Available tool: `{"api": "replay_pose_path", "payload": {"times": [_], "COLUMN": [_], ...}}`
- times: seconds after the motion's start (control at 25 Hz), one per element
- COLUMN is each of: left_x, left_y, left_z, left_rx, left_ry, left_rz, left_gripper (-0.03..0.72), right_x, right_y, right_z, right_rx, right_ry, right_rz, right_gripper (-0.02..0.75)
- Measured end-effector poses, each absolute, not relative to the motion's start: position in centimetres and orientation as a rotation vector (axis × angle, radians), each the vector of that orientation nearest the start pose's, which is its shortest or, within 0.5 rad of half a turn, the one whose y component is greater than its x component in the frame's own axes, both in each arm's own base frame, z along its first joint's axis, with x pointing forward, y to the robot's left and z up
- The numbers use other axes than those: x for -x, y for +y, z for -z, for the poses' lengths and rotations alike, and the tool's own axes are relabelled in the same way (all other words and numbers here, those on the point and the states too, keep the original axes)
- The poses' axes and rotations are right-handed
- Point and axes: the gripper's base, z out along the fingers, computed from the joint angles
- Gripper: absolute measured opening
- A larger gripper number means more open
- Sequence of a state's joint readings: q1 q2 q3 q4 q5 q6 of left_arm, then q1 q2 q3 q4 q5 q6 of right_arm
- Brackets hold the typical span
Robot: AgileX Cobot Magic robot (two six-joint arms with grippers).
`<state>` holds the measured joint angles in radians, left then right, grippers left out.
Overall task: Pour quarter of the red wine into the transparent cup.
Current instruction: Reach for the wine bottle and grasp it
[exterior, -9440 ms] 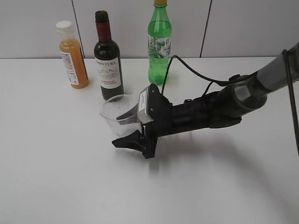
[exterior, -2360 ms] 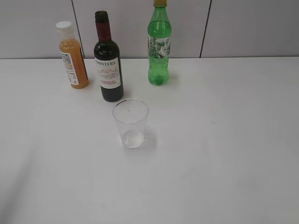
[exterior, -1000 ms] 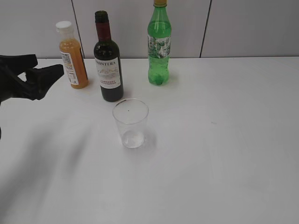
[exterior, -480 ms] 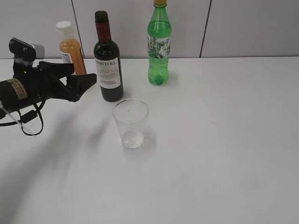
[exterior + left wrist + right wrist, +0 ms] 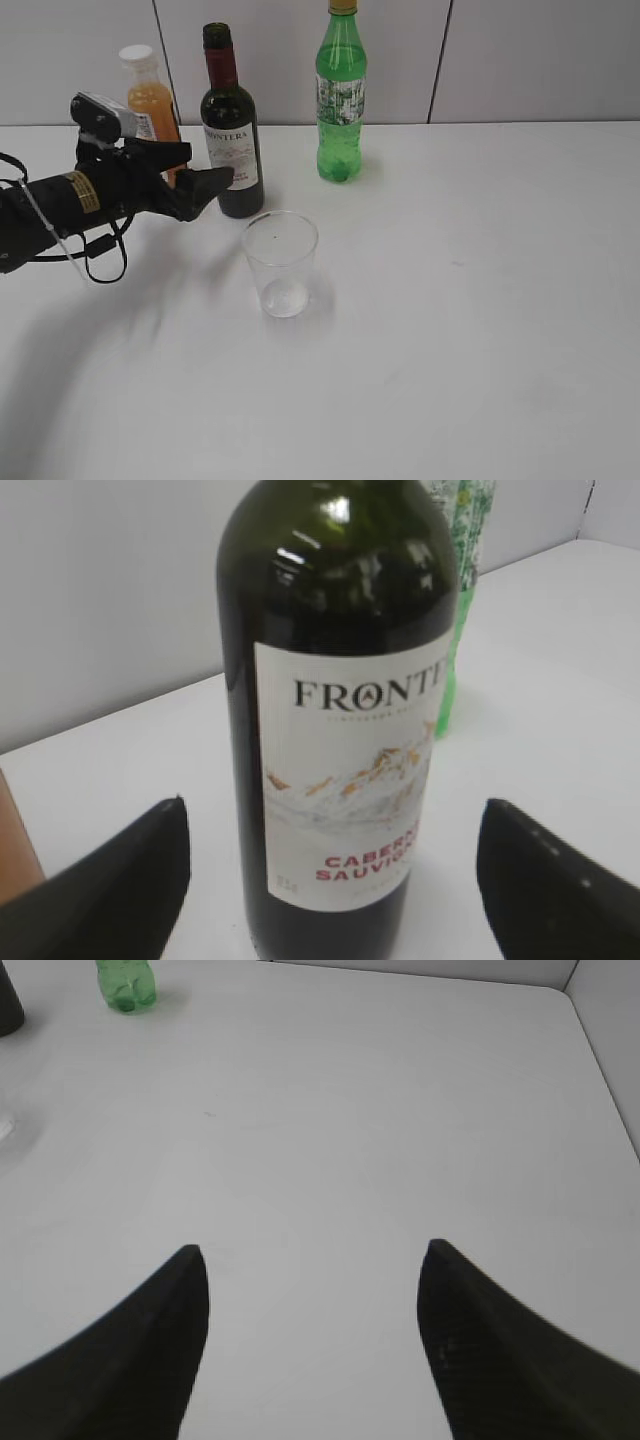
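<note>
Your left pincer is spread wide beside the red wine, a dark bottle with white label, upper left. The right pincer gapes over bare desk.

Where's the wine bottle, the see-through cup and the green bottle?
wine bottle (image 5: 232, 150), exterior view, on its white label
see-through cup (image 5: 281, 262), exterior view, on its clear side wall
green bottle (image 5: 341, 100), exterior view, on its label band
</note>
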<state>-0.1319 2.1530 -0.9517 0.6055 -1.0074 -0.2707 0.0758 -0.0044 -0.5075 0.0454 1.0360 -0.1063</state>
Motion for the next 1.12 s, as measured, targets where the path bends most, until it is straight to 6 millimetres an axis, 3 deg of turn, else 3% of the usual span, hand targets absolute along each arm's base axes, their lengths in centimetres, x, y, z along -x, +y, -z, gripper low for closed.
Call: {"api": "replay_pose_path", "payload": {"times": [0.72, 1.12], "left_x": [-41.3, -42.8], "left_y": [-12.5, -12.8], "left_z": [-8.6, -8.3], "left_rx": [-0.543, -0.531], "left_ry": [1.673, 1.68], "left_rz": [0.497, 0.472], "left_gripper": [0.694, 0.694], "right_x": [0.6, 0.6], "right_y": [0.3, 0.3], "right_z": [-28.1, -28.1], "right_rx": [0.184, 0.184], "right_ry": [1.999, 1.999], "right_rz": [-0.035, -0.035], "right_gripper": [0.531, 0.531]}}
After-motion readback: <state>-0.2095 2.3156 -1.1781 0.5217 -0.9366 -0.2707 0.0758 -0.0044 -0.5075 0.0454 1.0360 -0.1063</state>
